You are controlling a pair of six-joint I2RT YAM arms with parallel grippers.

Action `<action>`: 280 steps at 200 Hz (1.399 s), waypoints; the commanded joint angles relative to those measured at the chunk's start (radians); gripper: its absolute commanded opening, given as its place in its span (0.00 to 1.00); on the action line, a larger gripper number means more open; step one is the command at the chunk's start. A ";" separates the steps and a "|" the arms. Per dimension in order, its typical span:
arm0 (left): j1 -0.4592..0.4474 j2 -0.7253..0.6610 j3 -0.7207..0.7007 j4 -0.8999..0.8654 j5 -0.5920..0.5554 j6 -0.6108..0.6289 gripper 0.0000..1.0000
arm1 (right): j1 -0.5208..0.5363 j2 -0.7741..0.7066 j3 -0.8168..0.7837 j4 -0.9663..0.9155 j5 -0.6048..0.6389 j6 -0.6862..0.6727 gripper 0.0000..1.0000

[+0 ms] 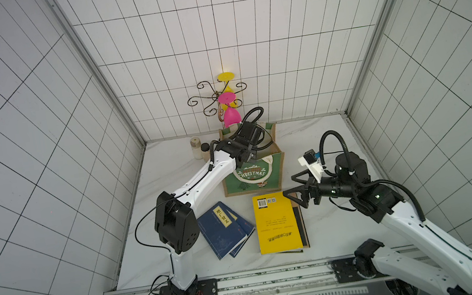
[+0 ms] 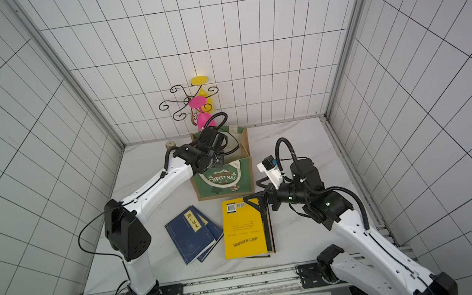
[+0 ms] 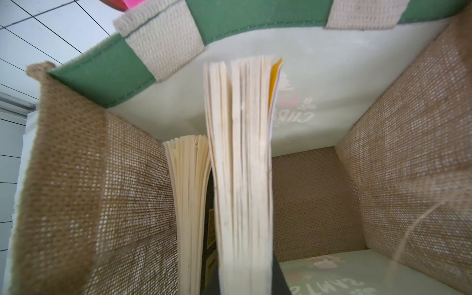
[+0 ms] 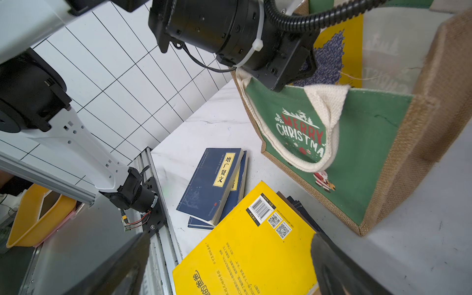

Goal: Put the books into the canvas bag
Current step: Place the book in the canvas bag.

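Observation:
The canvas bag (image 1: 254, 180) (image 2: 223, 185) stands open at the back middle of the table. My left gripper (image 1: 248, 152) reaches down into it, shut on a yellow-covered book (image 3: 240, 153) (image 4: 332, 56) held on edge with its pages up. A second book (image 3: 189, 191) stands beside it against the jute wall (image 3: 63, 178). On the table lie two stacked navy books (image 1: 221, 229) (image 4: 213, 178), and a yellow book (image 1: 276, 224) (image 4: 255, 250) on top of a dark one (image 1: 302, 227). My right gripper (image 1: 289, 185) (image 4: 229, 268) hovers open over the yellow book's far right corner, holding nothing.
Two small jars (image 1: 196, 148) stand left of the bag at the back. A wire stand with pink and yellow goblets (image 1: 221, 99) is behind the bag. The metal rail (image 1: 248, 279) runs along the front edge. A yellow tray (image 4: 33, 217) sits off the table.

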 commanded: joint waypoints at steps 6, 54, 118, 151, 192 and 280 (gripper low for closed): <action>0.037 0.006 0.031 0.000 0.022 -0.025 0.09 | -0.010 0.008 0.024 0.029 -0.019 -0.005 0.99; 0.062 0.008 0.032 -0.006 0.044 -0.017 0.22 | -0.012 0.011 0.021 0.033 -0.022 0.003 0.99; 0.104 -0.007 0.042 -0.016 0.070 0.003 0.31 | -0.013 0.006 0.020 0.033 -0.020 0.009 0.99; 0.122 -0.042 0.045 -0.007 0.068 0.024 0.37 | -0.015 0.012 0.023 0.033 -0.021 0.010 0.99; 0.131 -0.084 0.048 0.012 0.080 0.043 0.43 | -0.015 0.012 0.020 0.040 -0.022 0.017 0.99; 0.131 -0.167 0.124 -0.031 0.152 0.092 0.50 | -0.021 0.034 0.005 0.042 -0.011 0.029 0.99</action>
